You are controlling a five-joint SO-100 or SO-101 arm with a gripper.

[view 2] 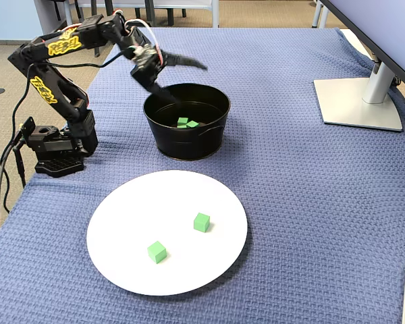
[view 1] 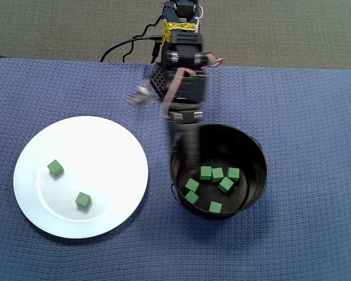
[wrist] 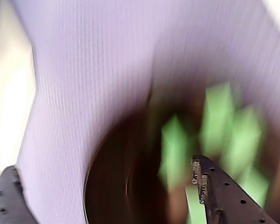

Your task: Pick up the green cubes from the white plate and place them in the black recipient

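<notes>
Green cubes (view 1: 219, 181), white plate (view 1: 105, 146), glossy black pot (view 1: 257, 181), blue woven cloth (view 1: 316, 117).

In your wrist view the small green cubes (wrist: 219, 126) inside the round black metal pot (wrist: 116, 186) smear into uncountable streaks.

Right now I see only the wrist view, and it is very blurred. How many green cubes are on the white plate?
Observer: Two green cubes lie on the white plate, apart from each other, in the overhead view.
Operator: And inside the black pot?
Observer: The overhead view shows seven green cubes on the floor of the black pot.
Operator: Are the jaws holding something?
Observer: No. In the fixed view the jaws stand wide open with nothing between them, at the pot's rim on the arm's side.
</notes>
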